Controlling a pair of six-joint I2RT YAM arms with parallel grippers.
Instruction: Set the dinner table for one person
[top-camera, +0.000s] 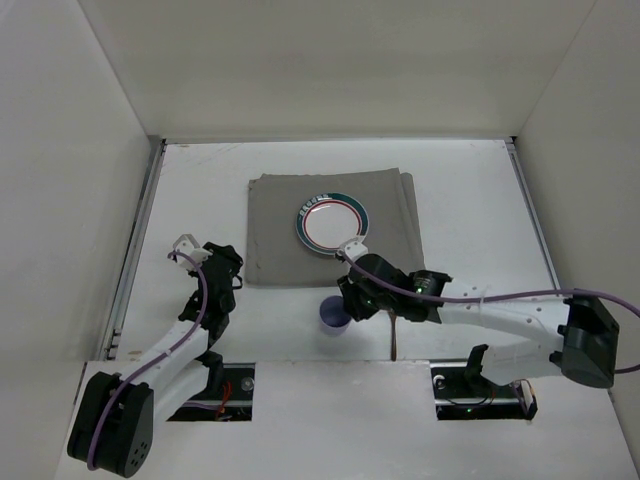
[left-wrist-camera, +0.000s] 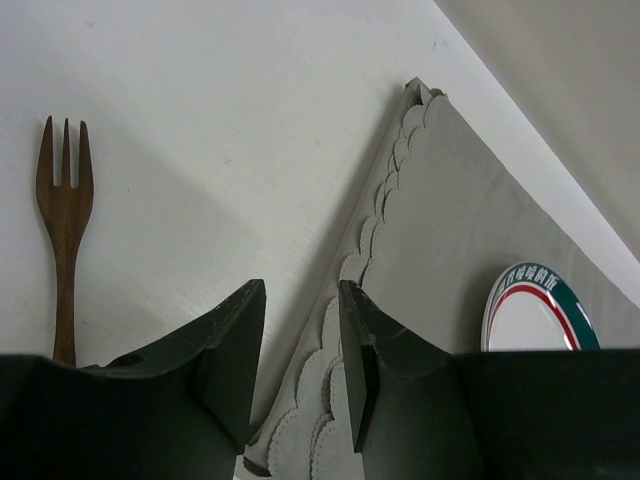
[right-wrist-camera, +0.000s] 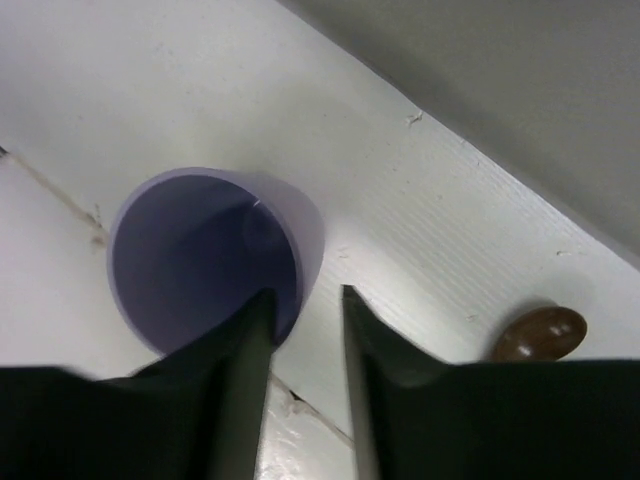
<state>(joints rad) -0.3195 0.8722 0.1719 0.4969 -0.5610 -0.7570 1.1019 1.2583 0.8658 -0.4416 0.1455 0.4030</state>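
Observation:
The white dinner table (top-camera: 470, 200) carries a grey cloth mat (top-camera: 380, 200) with a round green-and-red-rimmed plate (top-camera: 331, 223) on it. My left gripper (top-camera: 228, 268) is open over the mat's near left corner. In the left wrist view its jaws (left-wrist-camera: 300, 300) straddle the mat's scalloped edge (left-wrist-camera: 450, 220). A wooden fork (left-wrist-camera: 65, 210) lies on the table to their left, and the plate (left-wrist-camera: 535, 310) shows at the right. My right gripper (top-camera: 350, 298) is open at a purple cup (top-camera: 331, 318). One finger (right-wrist-camera: 240, 350) is inside the cup (right-wrist-camera: 200, 250), the other outside.
A brown wooden spoon (right-wrist-camera: 540, 333) lies on the table just right of my right gripper; its handle (top-camera: 397, 340) shows under the right arm. Metal rails (top-camera: 135, 260) and white walls bound the table's sides. Arm-base cut-outs (top-camera: 225, 385) sit at the near edge.

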